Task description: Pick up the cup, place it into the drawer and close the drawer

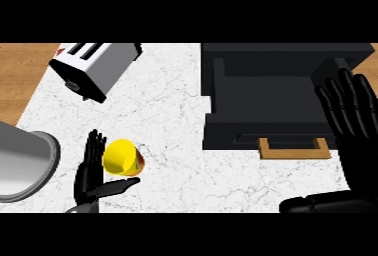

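Reaching for the yellow cup (122, 157) on the marble desk (170, 100), the left hand (94, 175) stands with fingers straight and thumb spread beneath it, holding nothing yet. The cup stands upright just beside the palm, between fingers and thumb; curling evenly round its body should secure it. The right hand (351, 107) rests wide beside the dark drawer (258, 85).

On the counter (170, 100) the toaster (96, 67) lies at the far left and the open drawer (269, 107) at the far right. The cup (122, 158) sits near the front left, just beside the left hand (94, 172), with a pot (26, 160) further left. The right hand (351, 120) is over the drawer's right side.
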Action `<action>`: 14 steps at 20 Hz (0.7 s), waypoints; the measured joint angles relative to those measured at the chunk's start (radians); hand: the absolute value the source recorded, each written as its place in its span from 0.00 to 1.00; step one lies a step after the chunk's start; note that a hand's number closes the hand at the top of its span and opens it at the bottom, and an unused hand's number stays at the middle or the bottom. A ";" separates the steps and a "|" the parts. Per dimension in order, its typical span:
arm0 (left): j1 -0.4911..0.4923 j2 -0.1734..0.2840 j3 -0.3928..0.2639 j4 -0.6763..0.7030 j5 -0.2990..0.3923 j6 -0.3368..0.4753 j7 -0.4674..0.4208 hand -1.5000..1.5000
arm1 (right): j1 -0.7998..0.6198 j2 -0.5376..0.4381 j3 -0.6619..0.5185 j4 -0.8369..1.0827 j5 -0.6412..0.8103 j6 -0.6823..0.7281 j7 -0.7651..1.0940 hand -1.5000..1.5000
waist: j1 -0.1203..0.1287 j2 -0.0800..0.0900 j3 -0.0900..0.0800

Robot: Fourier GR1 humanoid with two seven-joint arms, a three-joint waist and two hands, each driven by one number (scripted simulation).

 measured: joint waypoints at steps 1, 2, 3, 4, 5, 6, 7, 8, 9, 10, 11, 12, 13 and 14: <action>-0.007 -0.005 -0.001 0.007 0.001 0.000 -0.004 0.00 | 0.015 0.000 0.002 -0.012 -0.002 0.004 0.002 0.00 | 0.000 0.000 0.000; 0.004 -0.009 -0.007 -0.005 0.003 -0.007 -0.006 0.00 | 0.001 0.007 0.014 -0.020 0.008 -0.012 0.023 0.00 | 0.000 0.000 0.000; -0.015 -0.008 -0.002 0.005 0.009 -0.011 0.001 0.00 | 0.006 0.009 0.016 -0.013 0.014 -0.009 0.011 0.00 | 0.000 0.000 0.000; -0.022 -0.002 0.005 0.026 0.016 -0.027 -0.010 0.00 | 0.001 0.012 0.025 -0.027 0.022 -0.019 0.029 0.00 | 0.000 0.000 0.000; -0.041 -0.007 0.008 0.049 0.017 -0.024 -0.019 0.00 | -0.010 0.004 0.013 -0.020 0.009 -0.012 0.033 0.00 | 0.000 0.000 0.000; -0.052 -0.016 0.008 0.060 0.018 -0.019 -0.016 0.00 | 0.002 0.003 0.008 -0.019 0.002 -0.005 0.025 0.00 | -0.001 0.000 0.000; -0.064 -0.009 0.015 0.074 0.026 -0.028 -0.017 0.00 | -0.005 0.002 0.001 -0.002 -0.002 -0.002 0.016 0.00 | -0.001 0.000 0.000; -0.071 -0.005 0.021 0.084 0.033 -0.037 -0.020 0.00 | -0.010 0.002 0.003 -0.007 -0.003 -0.005 0.025 0.00 | 0.000 0.000 0.000; -0.067 -0.011 0.018 0.079 0.036 -0.038 -0.022 0.00 | -0.021 0.003 0.003 -0.013 -0.003 -0.013 0.038 0.00 | 0.000 0.000 0.000; -0.060 -0.014 0.016 0.078 0.040 -0.046 -0.026 0.00 | -0.017 0.000 0.002 -0.027 -0.005 -0.014 0.051 0.00 | 0.000 0.000 0.000; -0.080 -0.008 0.024 0.119 0.044 -0.063 -0.041 0.00 | -0.018 -0.001 0.002 -0.024 -0.005 -0.013 0.052 0.00 | -0.001 0.000 0.000; -0.085 -0.009 0.024 0.107 0.054 -0.072 -0.023 0.00 | -0.019 0.000 0.002 -0.033 -0.006 -0.017 0.062 0.00 | 0.000 0.000 0.000; -0.089 -0.014 0.022 0.127 0.053 -0.084 -0.041 0.00 | -0.027 0.000 0.001 -0.021 -0.003 -0.018 0.058 0.00 | -0.001 0.000 0.000; -0.095 -0.011 0.023 0.154 0.056 -0.111 -0.060 0.00 | -0.027 0.000 -0.001 -0.019 -0.007 -0.016 0.056 0.00 | -0.001 0.000 0.000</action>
